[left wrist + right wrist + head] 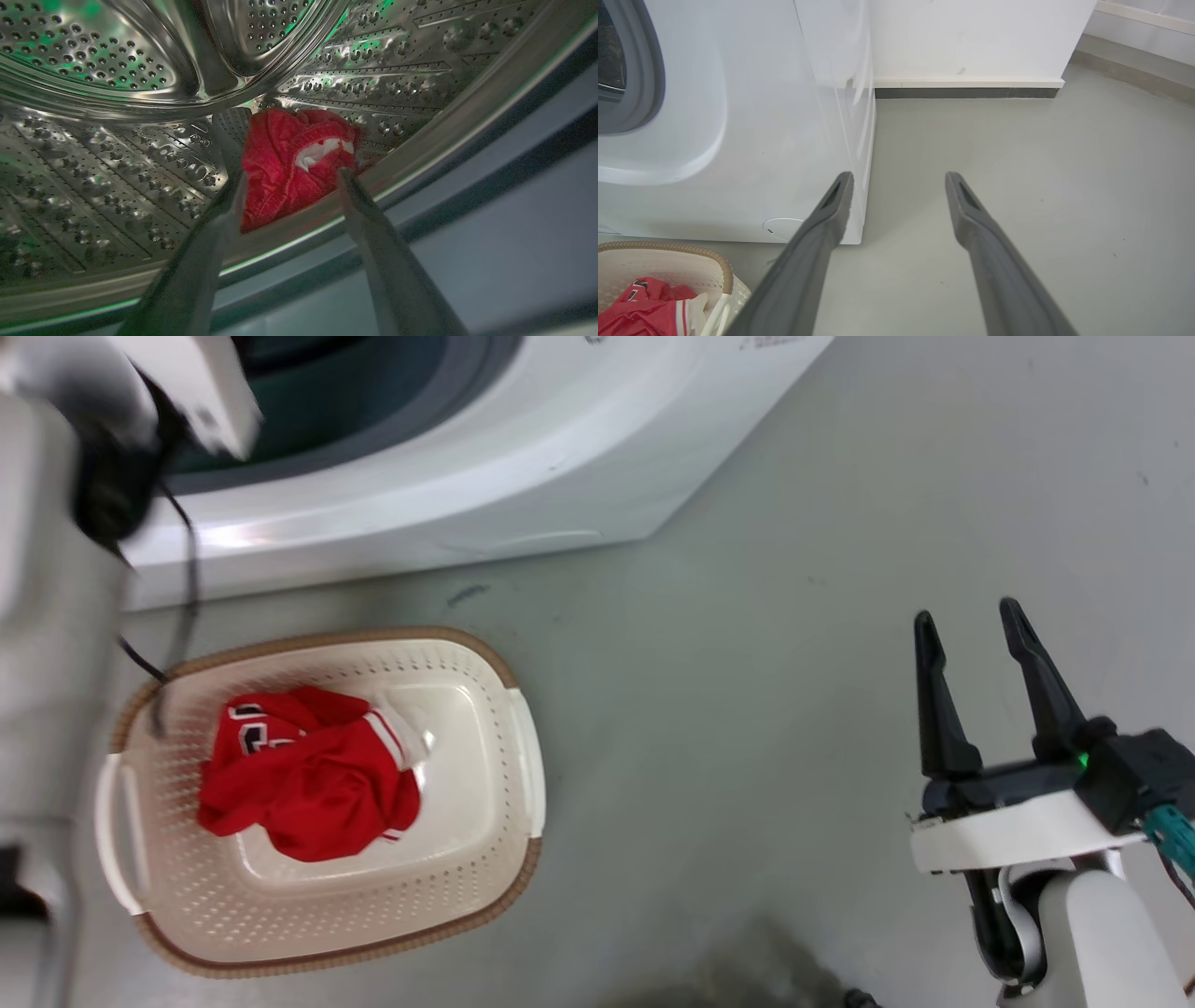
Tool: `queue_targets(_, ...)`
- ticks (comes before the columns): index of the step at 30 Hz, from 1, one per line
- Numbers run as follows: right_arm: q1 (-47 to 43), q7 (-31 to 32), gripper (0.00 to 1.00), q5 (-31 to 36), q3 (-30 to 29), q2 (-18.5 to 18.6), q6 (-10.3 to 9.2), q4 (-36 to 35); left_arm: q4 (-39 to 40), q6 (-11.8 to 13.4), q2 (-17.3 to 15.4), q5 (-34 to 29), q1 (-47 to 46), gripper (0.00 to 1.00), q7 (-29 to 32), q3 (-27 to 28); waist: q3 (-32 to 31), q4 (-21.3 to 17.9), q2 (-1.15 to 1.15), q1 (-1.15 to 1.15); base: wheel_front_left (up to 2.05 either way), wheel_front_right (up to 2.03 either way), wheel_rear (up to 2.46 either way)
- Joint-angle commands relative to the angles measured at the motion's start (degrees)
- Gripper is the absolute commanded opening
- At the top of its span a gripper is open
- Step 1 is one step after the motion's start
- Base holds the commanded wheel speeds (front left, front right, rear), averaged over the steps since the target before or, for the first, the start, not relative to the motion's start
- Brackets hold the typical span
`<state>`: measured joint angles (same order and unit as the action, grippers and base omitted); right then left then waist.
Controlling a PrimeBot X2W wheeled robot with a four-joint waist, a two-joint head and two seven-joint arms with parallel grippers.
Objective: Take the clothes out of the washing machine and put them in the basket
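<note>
A crumpled plain red fabric garment (pixel 280 163) with a small white patch lies low in the perforated shiny steel drum (pixel 117 154) of the large white front-loading washing machine (pixel 467 476), close to the drum's front lip. The left fingers (pixel 350 196) reach into the porthole, spread wide, one tip on each side of the garment; they hold nothing, and whether they touch the cloth cannot be told. In the head view the pale left forearm (pixel 47 663) rises toward the grey-rimmed opening. On the grey floor (pixel 747 709) just in front of the machine stands the cream perforated plastic oval basket (pixel 327 639) with its brown woven-look rim, and a bright red jersey (pixel 317 775) with white stripes and black-and-white numerals lies bunched inside it. The right fingers (pixel 936 700) hang over bare floor, well apart from the basket, parted and empty
</note>
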<state>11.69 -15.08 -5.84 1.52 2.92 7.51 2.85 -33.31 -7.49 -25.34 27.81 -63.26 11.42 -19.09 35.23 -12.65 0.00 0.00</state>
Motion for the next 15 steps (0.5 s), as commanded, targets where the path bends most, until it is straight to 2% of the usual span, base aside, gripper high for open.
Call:
queue_targets(1,1.33,-0.14,1.0,-0.85,0.72,-0.06,-0.04,-0.38,-0.93,0.06,-1.18,0.14,-2.75,1.0,1.92,-0.19,3.69,-2.8,0.0,0.0,0.0,0.0,0.0)
queue_targets(9,3.19,-0.14,1.0,-4.46,3.66,-0.09,-0.04,-0.91,-10.3,0.88,-3.7,1.94,-21.71,1.0,17.82,-0.17,9.68,-7.68,0.0,0.0,0.0,0.0,0.0)
queue_targets(14,3.51,-0.13,1.0,-6.57,6.53,-0.07,-0.05,-1.23,-16.38,3.1,-4.71,1.84,-29.42,1.0,25.82,-0.15,12.07,-11.32,0.0,0.0,0.0,0.0,0.0)
queue_targets(15,3.47,-0.14,1.0,-7.73,7.42,-0.07,-0.04,-1.71,-19.21,3.93,-4.36,2.36,-31.69,1.0,30.44,-0.3,13.43,-12.63,0.0,0.0,0.0,0.0,0.0)
